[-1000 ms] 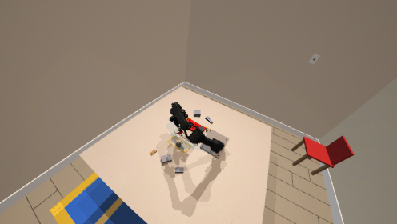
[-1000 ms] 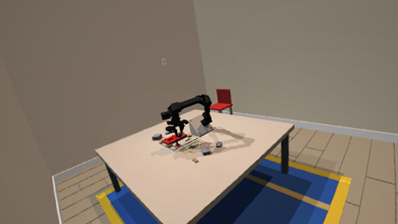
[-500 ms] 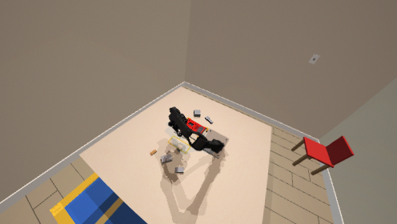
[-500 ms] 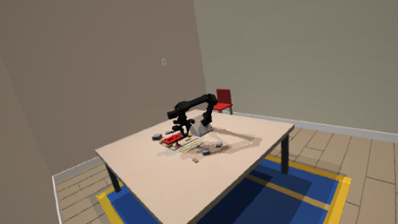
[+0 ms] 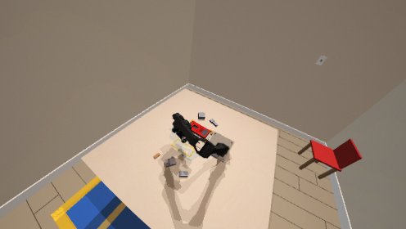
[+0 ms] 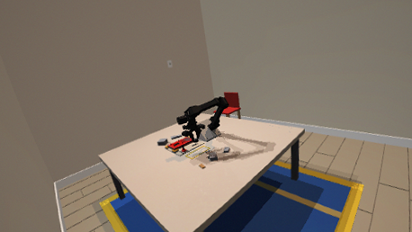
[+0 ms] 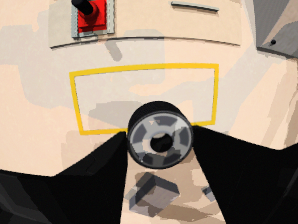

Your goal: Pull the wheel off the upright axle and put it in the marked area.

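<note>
The wheel (image 7: 160,108), with a black tyre and a grey spoked face, is between the two black fingers in the wrist view. My gripper (image 7: 158,135) (image 6: 195,138) is shut on it. The wheel is off the upright axle (image 7: 82,6), a black peg on a red base at the upper left of the wrist view. The marked area (image 7: 217,95) is a yellow outline on the table. In the wrist view the wheel overlaps its near edge, and its height above the table is hard to tell. The arm and fingers hide the wheel in the top and exterior views.
A red board (image 5: 200,128) (image 6: 180,144) lies beside the arm. Grey blocks (image 5: 169,162) (image 7: 162,192) and an orange block (image 5: 156,155) (image 6: 202,166) lie on the other side of the marked area. A thin grey bar (image 7: 195,6) is near the axle.
</note>
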Motion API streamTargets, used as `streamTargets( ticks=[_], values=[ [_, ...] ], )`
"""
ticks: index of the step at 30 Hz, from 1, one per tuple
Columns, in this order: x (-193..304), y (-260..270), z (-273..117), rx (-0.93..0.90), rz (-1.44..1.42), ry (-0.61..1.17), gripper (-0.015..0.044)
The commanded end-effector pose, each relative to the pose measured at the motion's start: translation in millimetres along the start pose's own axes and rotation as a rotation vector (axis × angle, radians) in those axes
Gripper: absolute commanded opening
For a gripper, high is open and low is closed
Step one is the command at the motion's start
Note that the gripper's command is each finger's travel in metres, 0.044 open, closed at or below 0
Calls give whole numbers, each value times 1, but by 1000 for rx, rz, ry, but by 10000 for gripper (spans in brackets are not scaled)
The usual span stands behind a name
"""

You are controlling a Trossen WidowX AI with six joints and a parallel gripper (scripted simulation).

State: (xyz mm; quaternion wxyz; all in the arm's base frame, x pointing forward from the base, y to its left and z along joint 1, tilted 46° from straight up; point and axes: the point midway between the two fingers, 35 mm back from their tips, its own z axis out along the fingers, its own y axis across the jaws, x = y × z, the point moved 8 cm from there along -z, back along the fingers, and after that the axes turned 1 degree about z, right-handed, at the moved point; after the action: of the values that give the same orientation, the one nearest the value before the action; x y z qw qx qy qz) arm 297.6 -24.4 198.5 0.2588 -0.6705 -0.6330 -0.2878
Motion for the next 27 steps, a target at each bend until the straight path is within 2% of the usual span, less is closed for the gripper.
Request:
streamTargets(
  ticks=[1, 18, 24, 27],
  values=[
    [2, -1, 7, -6, 0, 4, 0],
    [3, 0, 89, -7, -1, 7, 0],
    [3, -1, 93, -7, -1, 8, 0],
    [3, -1, 89, -2, -7, 2, 79]
  ],
)
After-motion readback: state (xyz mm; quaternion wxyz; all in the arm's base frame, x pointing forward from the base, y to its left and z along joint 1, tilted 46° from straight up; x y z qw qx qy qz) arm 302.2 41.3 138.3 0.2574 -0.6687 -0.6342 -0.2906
